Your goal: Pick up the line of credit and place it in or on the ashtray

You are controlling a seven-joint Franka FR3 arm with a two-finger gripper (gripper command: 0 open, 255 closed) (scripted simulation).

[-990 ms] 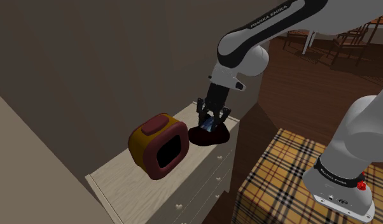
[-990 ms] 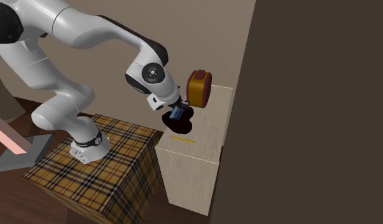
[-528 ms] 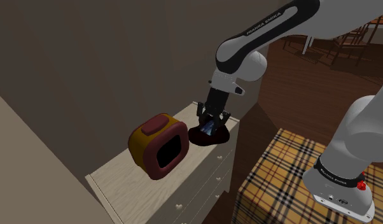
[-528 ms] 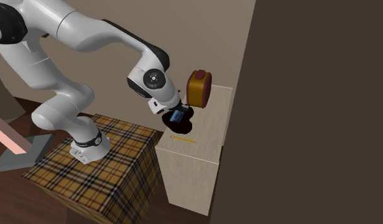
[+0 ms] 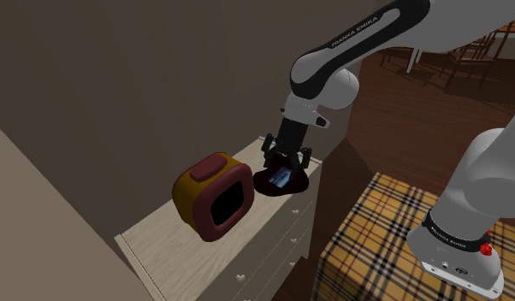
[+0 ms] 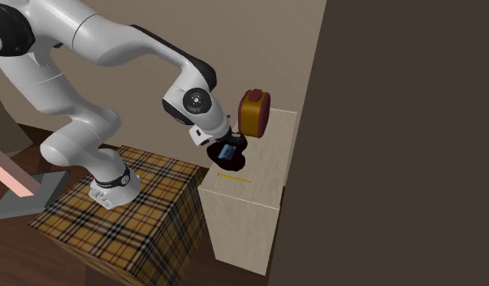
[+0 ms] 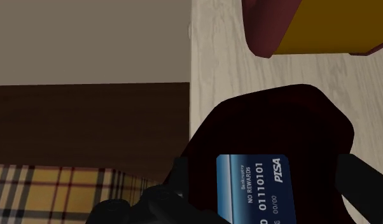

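Blue bank card (image 7: 250, 188) lies inside a dark red ashtray (image 5: 297, 184) near one end of a pale wooden dresser (image 5: 247, 248). Directly above it hangs the arm's black gripper (image 5: 284, 165), its two fingers spread wide on either side of the card and touching neither edge, so it grips nothing. White numbers and the words "NO REWARDS" show on the card's face. Near the ashtray on the dresser top stands a rounded red-and-yellow box (image 5: 213, 197) with a dark front. A plaid-covered stand (image 5: 375, 231) carries the arm.
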